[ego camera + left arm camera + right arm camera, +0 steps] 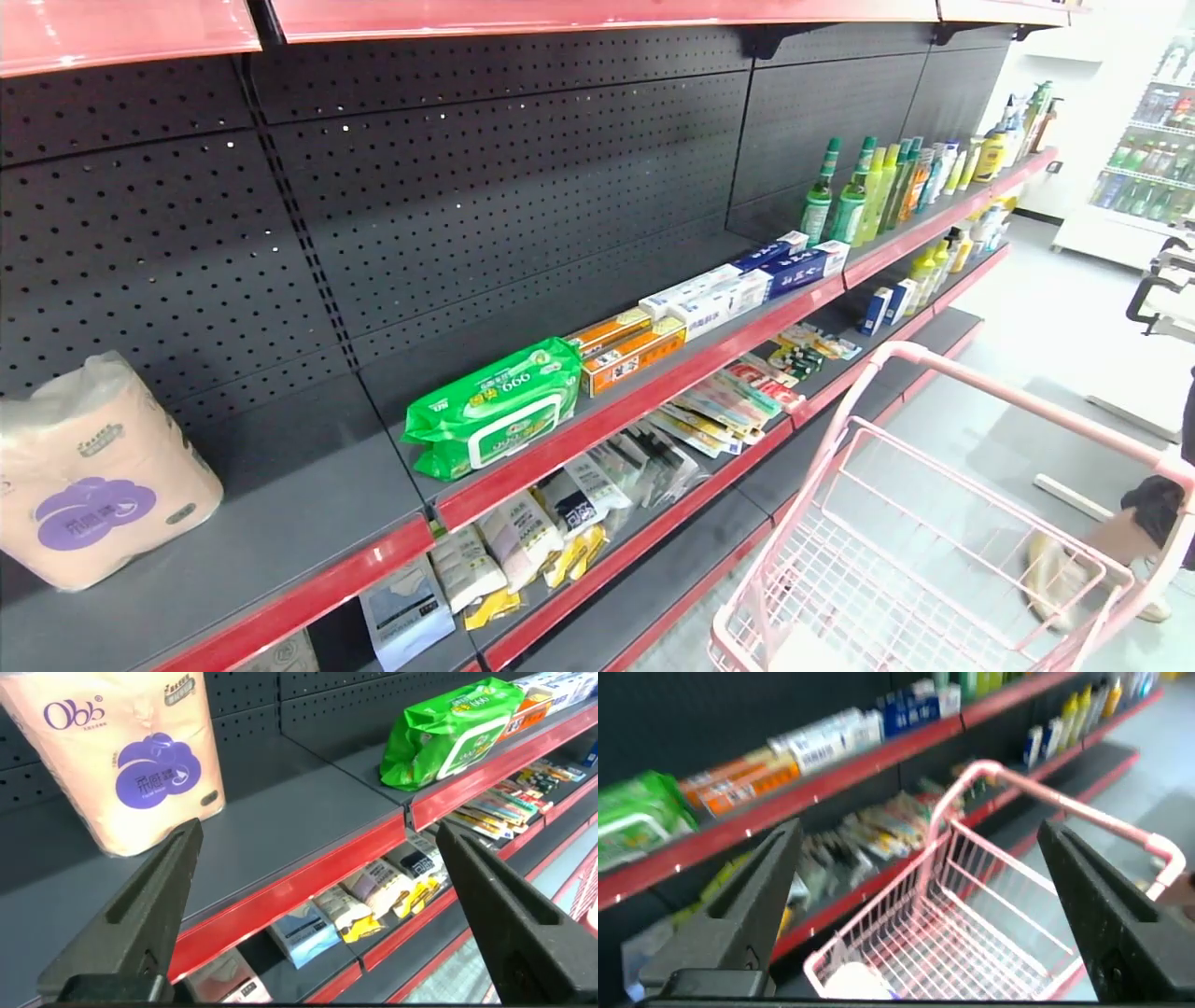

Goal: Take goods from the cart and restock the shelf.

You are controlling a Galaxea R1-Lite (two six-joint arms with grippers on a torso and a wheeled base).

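A pink wire cart (934,560) stands on the floor in front of the dark shelf with red edges (597,420). In the right wrist view the cart (990,905) lies below my open right gripper (915,915), and a white item (854,980) shows in the cart's near corner. My left gripper (318,915) is open, in front of the shelf board (280,821), with nothing between its fingers. A pale pack of tissue rolls (89,471) (121,756) stands on the shelf at the left. A green pack of wipes (495,406) (458,733) lies further right.
Orange, white and blue boxes (709,299) line the shelf past the wipes, then green bottles (859,191). Lower boards hold packets (523,541) and toothbrush packs (719,401). Bare shelf board (308,476) lies between the tissue rolls and the wipes. A person's feet (1111,551) are beside the cart.
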